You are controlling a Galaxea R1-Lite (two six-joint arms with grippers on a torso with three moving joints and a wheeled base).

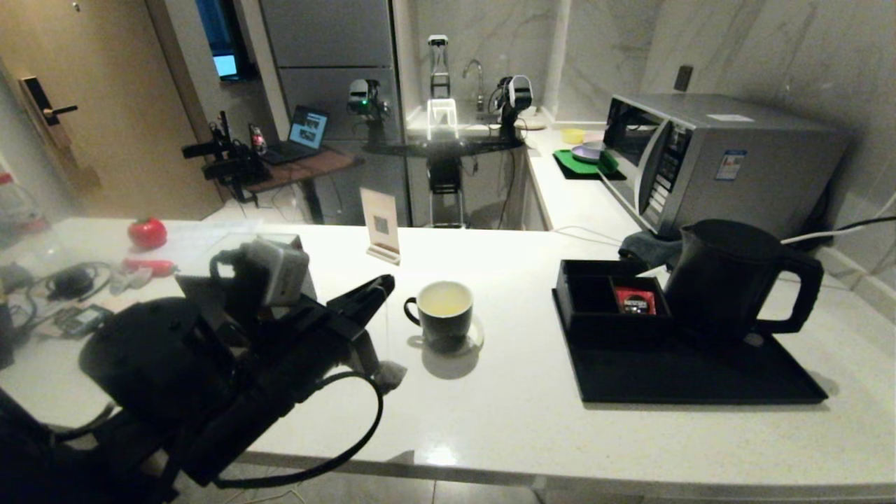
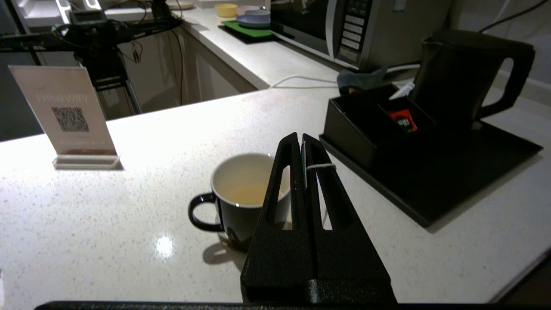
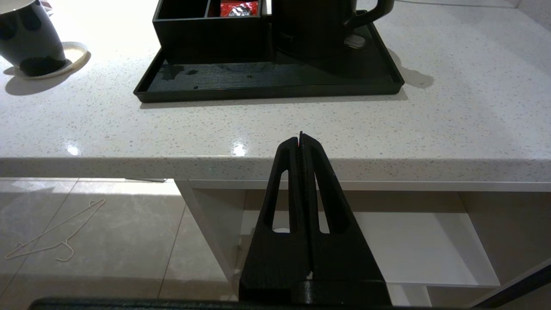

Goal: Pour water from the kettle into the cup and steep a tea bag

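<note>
The left gripper (image 1: 381,283) is raised above the surface (image 1: 490,406), its arm reaching forward from the robot's left side, and its fingers (image 2: 320,181) are pressed together with a thin white string (image 2: 320,166) looped across one of them near the tip. The right gripper (image 3: 300,137) hangs in front of the surface's edge, above its top, with both fingers closed flat against each other and nothing between them.

Bare white speckled stone counter (image 1: 504,399) lies open between the small black cream-lined mug (image 1: 441,313) and the flat black tray (image 1: 693,374). Off right, the black compartment box (image 1: 605,301) and tall matte black kettle (image 1: 728,276) crowd that tray; a silver microwave (image 1: 707,157) walls the back.
</note>
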